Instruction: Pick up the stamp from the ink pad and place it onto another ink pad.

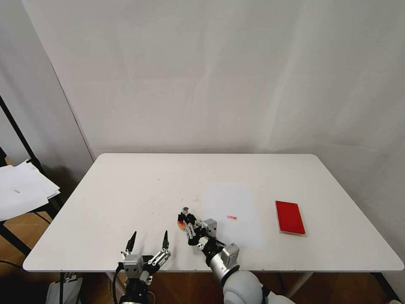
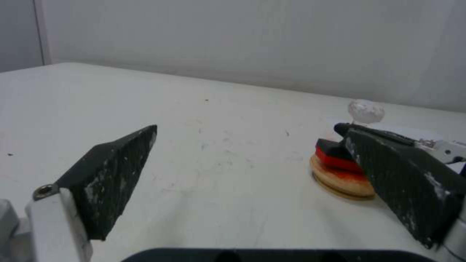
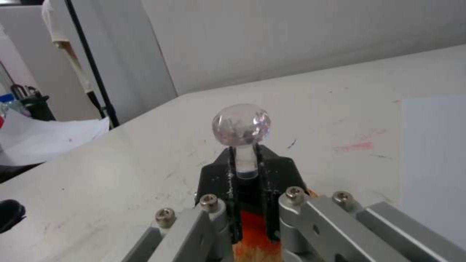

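The stamp [image 1: 184,211] has a clear round knob and a black base, and it stands upright on the small round ink pad [image 1: 181,226] near the table's front middle. My right gripper [image 1: 187,219] is shut on the stamp's stem just under the knob [image 3: 241,124], above the orange-red pad [image 3: 252,233]. In the left wrist view the stamp base [image 2: 332,147] touches the tan-rimmed disc [image 2: 340,182]. The flat red rectangular ink pad [image 1: 290,217] lies bare at the right. My left gripper [image 1: 149,240] is open at the front edge, left of the disc, its fingers [image 2: 116,171] holding nothing.
A white sheet of paper [image 1: 230,202] with a small red stamp mark [image 1: 232,217] lies between the disc and the red pad. The white table [image 1: 126,185] has faint ink smudges. Loose papers [image 1: 21,190] sit on a stand off the table's left side.
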